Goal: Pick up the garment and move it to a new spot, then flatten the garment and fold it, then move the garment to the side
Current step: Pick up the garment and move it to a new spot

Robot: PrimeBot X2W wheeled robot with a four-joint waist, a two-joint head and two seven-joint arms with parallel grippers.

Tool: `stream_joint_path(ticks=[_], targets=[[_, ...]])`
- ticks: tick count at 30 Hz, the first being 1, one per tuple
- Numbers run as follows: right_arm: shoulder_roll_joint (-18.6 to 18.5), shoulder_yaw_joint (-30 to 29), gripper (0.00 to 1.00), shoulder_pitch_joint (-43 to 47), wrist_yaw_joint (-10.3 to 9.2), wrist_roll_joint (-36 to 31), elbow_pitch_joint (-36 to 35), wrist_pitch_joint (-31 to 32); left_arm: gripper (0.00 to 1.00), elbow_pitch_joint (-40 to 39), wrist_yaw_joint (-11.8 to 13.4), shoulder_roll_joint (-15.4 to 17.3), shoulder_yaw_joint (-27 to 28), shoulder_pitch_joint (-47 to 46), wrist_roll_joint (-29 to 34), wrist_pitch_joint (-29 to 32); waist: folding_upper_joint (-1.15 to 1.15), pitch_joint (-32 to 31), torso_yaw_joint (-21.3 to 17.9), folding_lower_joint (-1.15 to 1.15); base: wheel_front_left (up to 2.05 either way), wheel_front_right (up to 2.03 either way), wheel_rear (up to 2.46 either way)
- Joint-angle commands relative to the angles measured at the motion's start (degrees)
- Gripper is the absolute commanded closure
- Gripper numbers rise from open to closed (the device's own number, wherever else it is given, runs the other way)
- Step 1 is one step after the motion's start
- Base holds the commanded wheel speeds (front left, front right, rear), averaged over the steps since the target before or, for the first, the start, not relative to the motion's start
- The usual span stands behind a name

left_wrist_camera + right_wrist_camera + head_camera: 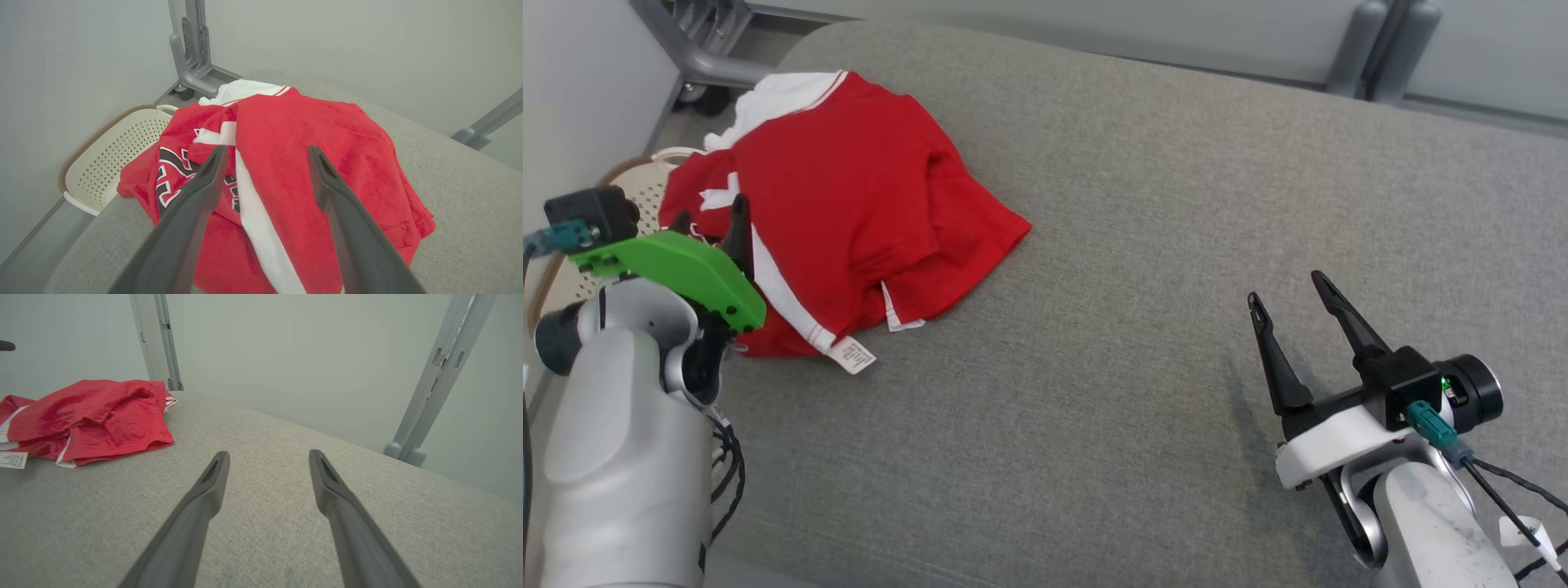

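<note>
The garment (849,204) is a red shirt with white trim and a white label, lying crumpled at the far left of the grey padded surface (1135,245). In the left wrist view the garment (294,163) spreads under and past my left gripper (267,153), whose fingers stand wide apart above the cloth with nothing between them. In the head view my left gripper (711,216) hovers at the garment's left edge. My right gripper (1286,290) is open and empty over bare fabric at the lower right, far from the garment (90,416).
A cream perforated basket (110,155) stands on the floor just off the surface's left edge, partly under the garment. Grey metal frame legs (192,53) rise behind the surface. White walls close in at the back and left.
</note>
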Motion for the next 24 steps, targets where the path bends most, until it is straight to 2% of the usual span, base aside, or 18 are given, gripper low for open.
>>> stream_joint_path(ticks=[1, 3, 7, 16, 17, 18, 19, 24], targets=[[-0.2, 0.0, 0.00, -1.0, -0.01, -0.1, 0.1, -0.2, 0.00, 1.1, 0.4, 0.3, -0.2, -1.5, 0.0, 1.2, 0.43, 6.3, -4.2, 0.00, 0.00, 0.00, 0.00], [0.1, 0.4, 0.00, -1.7, -0.02, -0.2, 0.2, -0.2, 0.00, 4.4, 1.2, 0.8, 0.3, -4.5, -0.9, 4.5, 0.43, 7.1, -5.5, 0.00, 0.00, 0.00, 0.00], [0.4, 0.5, 0.00, -2.9, -0.02, -0.3, -0.4, -0.2, 0.00, 10.0, 1.7, 2.2, 0.6, -8.0, -1.3, 7.2, 0.43, 8.3, -8.0, 0.00, 0.00, 0.00, 0.00], [0.5, -0.2, 0.00, -3.7, -0.01, -0.7, -1.7, -0.2, 0.00, 20.1, 2.6, 4.3, 0.5, -9.3, -1.3, 6.4, 0.43, 10.0, -11.1, 0.00, 0.00, 0.00, 0.00], [0.5, -0.3, 0.00, -3.8, -0.01, -0.7, -1.7, -0.2, 0.09, 20.8, 2.4, 4.3, 0.4, -9.5, -1.4, 6.0, 0.43, 10.1, -11.1, 0.00, 0.00, 0.00, 0.00], [0.5, -0.4, 0.00, -3.7, -0.01, -0.8, -1.8, -0.2, 0.25, 21.5, 2.2, 4.3, 0.3, -9.8, -1.6, 5.6, 0.43, 10.1, -11.1, 0.00, 0.00, 0.00, 0.00], [0.6, -0.5, 0.00, -3.5, -0.01, -0.8, -1.8, -0.2, 1.00, 21.9, 2.0, 4.3, 0.1, -10.2, -1.4, 5.1, 0.43, 10.0, -11.1, 0.00, 0.00, 0.00, 0.00], [0.7, -1.2, 0.00, -2.0, -0.01, -0.9, -1.4, -0.2, 1.00, 23.1, 0.9, 4.4, -1.9, -11.7, -0.3, 3.8, 0.43, 8.3, -10.2, 0.00, 0.00, 0.00, 0.00]])
